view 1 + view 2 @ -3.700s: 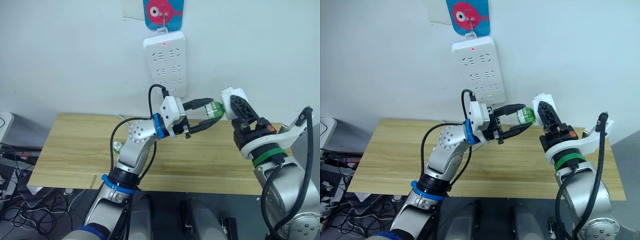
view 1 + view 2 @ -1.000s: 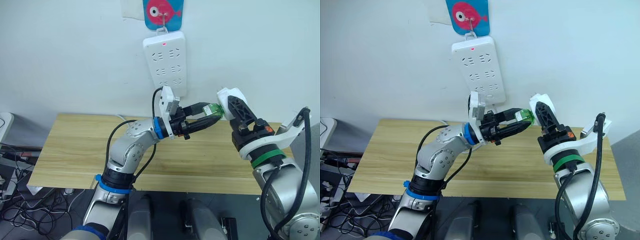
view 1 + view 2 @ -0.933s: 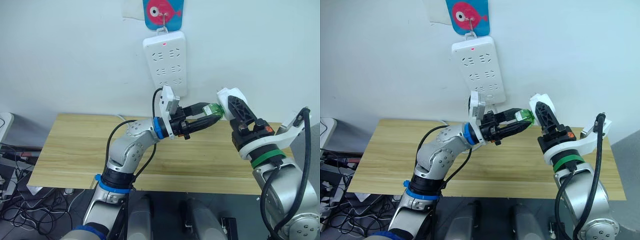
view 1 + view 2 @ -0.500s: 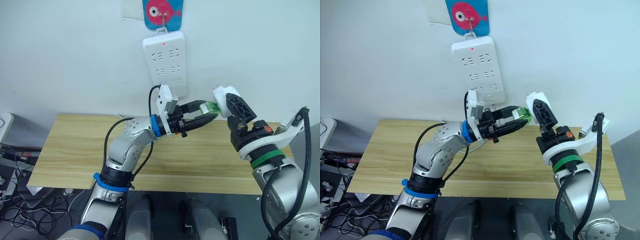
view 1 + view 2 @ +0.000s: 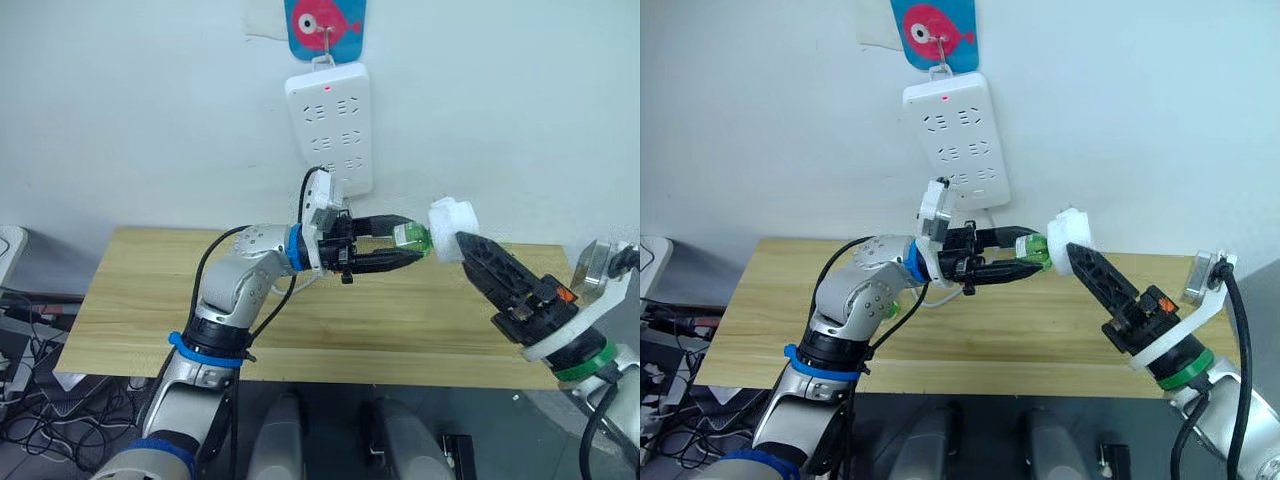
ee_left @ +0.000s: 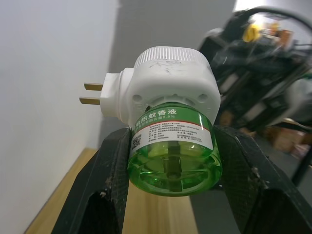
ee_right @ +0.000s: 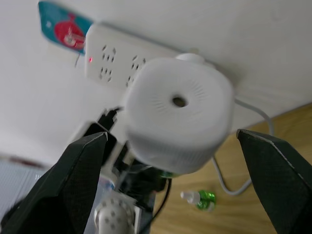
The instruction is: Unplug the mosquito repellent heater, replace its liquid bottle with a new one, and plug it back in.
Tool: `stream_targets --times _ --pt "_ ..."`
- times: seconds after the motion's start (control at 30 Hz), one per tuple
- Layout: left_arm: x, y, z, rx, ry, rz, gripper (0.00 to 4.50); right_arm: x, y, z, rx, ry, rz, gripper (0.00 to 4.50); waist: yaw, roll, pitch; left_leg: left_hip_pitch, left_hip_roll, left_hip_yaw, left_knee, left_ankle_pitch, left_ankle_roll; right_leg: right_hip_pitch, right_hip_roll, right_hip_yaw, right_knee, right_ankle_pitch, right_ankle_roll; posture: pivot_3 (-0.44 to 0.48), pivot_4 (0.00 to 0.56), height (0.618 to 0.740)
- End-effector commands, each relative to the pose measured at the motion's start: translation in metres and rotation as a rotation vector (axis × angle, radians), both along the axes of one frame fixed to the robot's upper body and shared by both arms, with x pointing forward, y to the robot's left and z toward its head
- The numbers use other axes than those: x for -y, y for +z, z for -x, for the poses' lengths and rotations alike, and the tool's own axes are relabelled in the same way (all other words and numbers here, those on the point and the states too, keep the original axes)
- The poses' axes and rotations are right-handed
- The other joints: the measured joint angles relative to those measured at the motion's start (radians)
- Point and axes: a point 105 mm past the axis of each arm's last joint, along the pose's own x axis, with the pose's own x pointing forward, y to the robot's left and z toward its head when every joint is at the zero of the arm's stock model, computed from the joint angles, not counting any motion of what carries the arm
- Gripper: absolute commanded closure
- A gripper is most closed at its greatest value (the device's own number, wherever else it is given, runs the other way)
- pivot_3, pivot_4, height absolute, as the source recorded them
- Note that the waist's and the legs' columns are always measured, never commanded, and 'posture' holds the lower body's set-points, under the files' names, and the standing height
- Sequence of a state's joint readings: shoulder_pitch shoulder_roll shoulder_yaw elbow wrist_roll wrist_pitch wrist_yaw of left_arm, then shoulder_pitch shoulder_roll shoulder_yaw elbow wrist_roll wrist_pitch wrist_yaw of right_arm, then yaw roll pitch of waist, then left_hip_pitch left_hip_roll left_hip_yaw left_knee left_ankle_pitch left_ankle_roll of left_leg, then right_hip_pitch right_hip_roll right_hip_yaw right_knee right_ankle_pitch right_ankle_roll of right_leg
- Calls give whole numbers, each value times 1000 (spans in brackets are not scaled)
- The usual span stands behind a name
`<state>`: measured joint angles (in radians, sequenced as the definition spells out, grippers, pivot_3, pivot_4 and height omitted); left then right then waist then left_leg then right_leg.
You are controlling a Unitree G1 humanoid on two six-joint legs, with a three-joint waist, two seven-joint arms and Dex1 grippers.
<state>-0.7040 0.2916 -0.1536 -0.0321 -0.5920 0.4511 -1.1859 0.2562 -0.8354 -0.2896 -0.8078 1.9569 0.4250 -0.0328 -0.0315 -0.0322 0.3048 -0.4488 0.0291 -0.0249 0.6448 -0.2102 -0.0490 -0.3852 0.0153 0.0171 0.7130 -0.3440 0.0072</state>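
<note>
Left tool (image 5: 405,248) pinches the green bottle (image 6: 173,158) screwed into the heater (image 6: 168,85), right tool (image 7: 178,146) spread clear; light, slick plastic, so grip the heater's flat sides.

The heater (image 7: 178,114) is blurred in the right wrist view, hiding most of the bottle (image 6: 173,148) behind it. Bottle label fine print is too small to read. The right gripper's fingers (image 7: 73,180) run off the frame's bottom edge.

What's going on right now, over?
Left gripper shut on green bottle, screwed in heater. Right gripper open around heater. Heater unplugged, held over table. Spare bottle on table.
</note>
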Motion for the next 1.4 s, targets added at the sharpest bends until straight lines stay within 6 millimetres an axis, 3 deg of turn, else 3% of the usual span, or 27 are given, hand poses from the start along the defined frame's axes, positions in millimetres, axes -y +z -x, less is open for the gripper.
stream_targets --times 0.03,0.27,0.47,0.57,0.77,0.97,1.4 --pt "2 14 18 100 -121 26 2252 12 0 5 43 175 34 38 1 0 0 0 0 0 0 0 0 0 0 0 0 0 0 -17 315 740" --pt "-6 0 16 151 -133 -15 2252 39 15 22 -24 558 121 38 7 0 1 -1 -2 1 0 -2 3 1 0 -1 0 0 0 -20 315 740" --pt "-4 -5 8 248 -90 -13 2252 48 31 30 -134 727 130 38 8 -1 2 -1 -2 1 1 -3 5 1 1 -1 -1 0 0 -20 315 740" --pt "-1 -5 8 307 -80 -1 2252 48 31 22 -140 717 130 38 9 -2 3 -2 -2 2 1 -3 5 2 1 -1 -1 0 0 -18 318 740" --pt "-1 2 9 354 -59 38 2252 38 15 -12 -62 499 143 38 9 -4 4 -3 -2 1 2 -3 5 2 1 -2 -1 0 0 -8 318 740" --pt "-4 -2 10 365 -51 23 2252 37 7 -14 -85 471 137 38 10 -4 4 -3 -2 1 2 -2 5 2 0 -2 -1 0 0 -5 316 740" --pt "1 -16 10 430 -46 -3 2252 23 15 -17 -81 590 145 38 9 -3 4 -2 -2 1 2 -3 5 2 0 -2 0 0 0 -4 314 740"
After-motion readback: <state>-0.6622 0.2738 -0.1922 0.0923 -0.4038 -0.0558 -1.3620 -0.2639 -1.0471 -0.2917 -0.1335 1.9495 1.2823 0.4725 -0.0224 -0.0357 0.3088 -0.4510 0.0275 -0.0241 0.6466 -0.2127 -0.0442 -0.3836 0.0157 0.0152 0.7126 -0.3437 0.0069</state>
